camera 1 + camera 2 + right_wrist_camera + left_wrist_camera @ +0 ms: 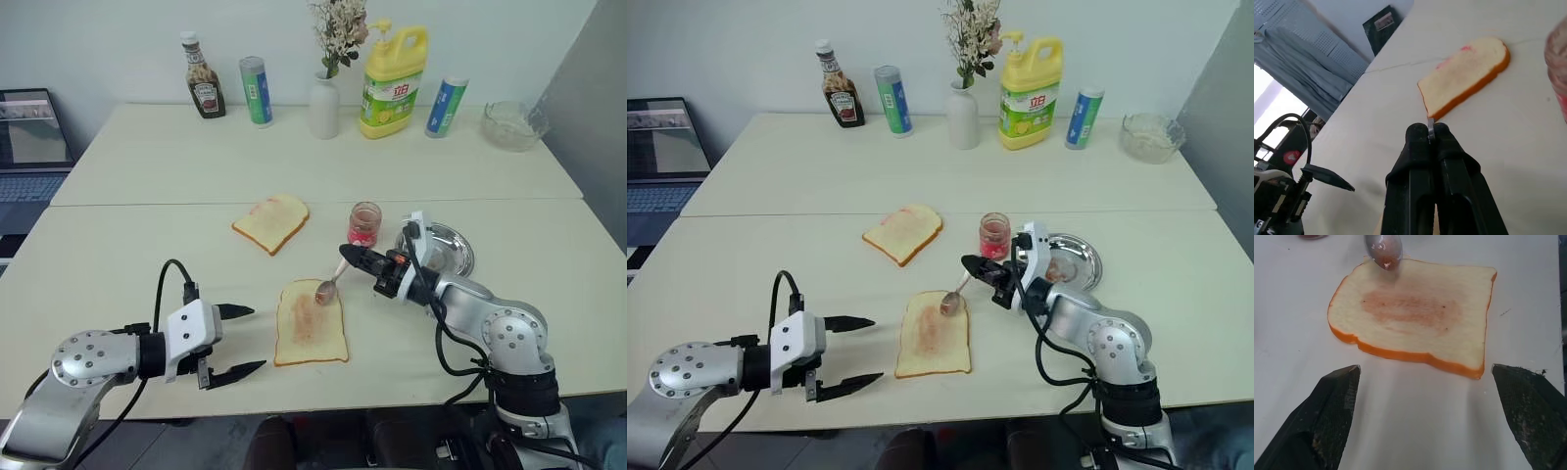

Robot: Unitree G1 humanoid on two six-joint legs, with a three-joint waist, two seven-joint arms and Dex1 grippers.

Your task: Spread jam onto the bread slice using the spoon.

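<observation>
Your right gripper (351,256) pinches the spoon (329,285) by its handle, its jam-stained bowl poised at the top edge of the bread slice (311,322); contact is unclear. Your left gripper (239,340), jaws spread wide, waits just left of that slice. The jam (363,224) jar stands behind the spoon beside a metal plate (453,245), with a second slice (271,221) farther back.

Shiny polished metal spoon (328,288) with a jam-smeared bowl, soft matt porous bread slice (311,323) with a smooth tan crust, clear glossy glass jam jar (363,224), mirror-bright steel plate (453,247), smooth matt cream table (137,264), rough matt black left gripper fingers (1332,406), glossy yellow plastic detergent bottle (394,81)
</observation>
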